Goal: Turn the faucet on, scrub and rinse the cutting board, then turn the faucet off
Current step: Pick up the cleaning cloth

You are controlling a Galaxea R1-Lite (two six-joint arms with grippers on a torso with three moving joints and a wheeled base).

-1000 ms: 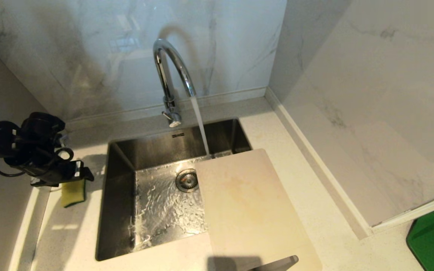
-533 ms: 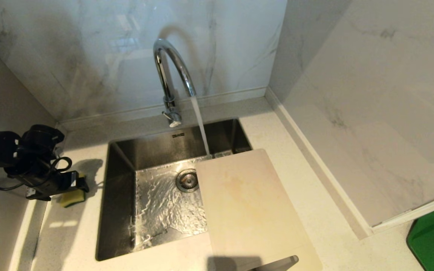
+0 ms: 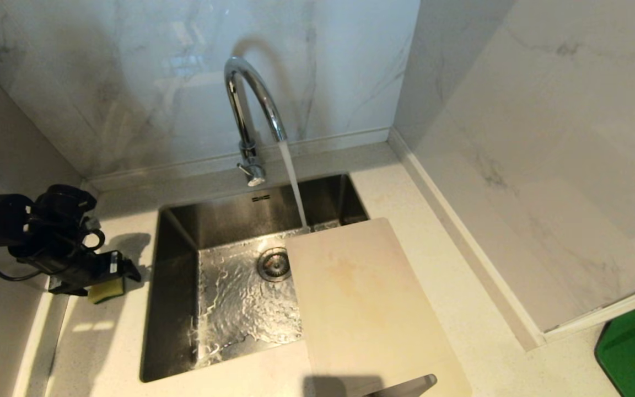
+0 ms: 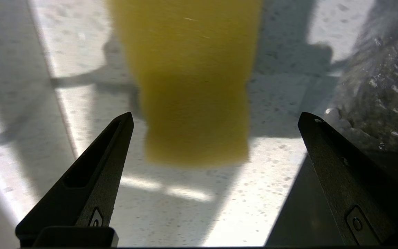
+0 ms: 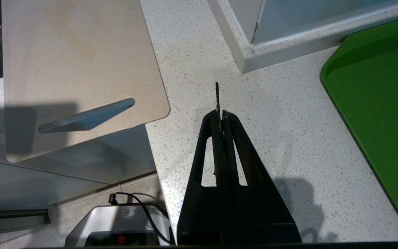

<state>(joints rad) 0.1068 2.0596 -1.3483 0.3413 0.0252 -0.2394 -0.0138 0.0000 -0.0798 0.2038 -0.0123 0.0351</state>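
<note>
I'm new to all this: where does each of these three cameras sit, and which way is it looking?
Head view: from the robot's head, down at the sink, the running faucet and the cutting board; the left gripper shows at the left edge.
Left wrist view: behind the open jaws, facing the sponge on the counter.
Right wrist view: behind the shut right gripper, above the counter beside a green tray.
Shared: head and left wrist views show the sponge; head and right wrist views show the cutting board.

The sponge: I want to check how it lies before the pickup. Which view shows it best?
The left wrist view: the sponge takes up the upper middle of the frame, lying on the counter. The head view shows only a corner under the left tool. The right wrist view misses it.
</note>
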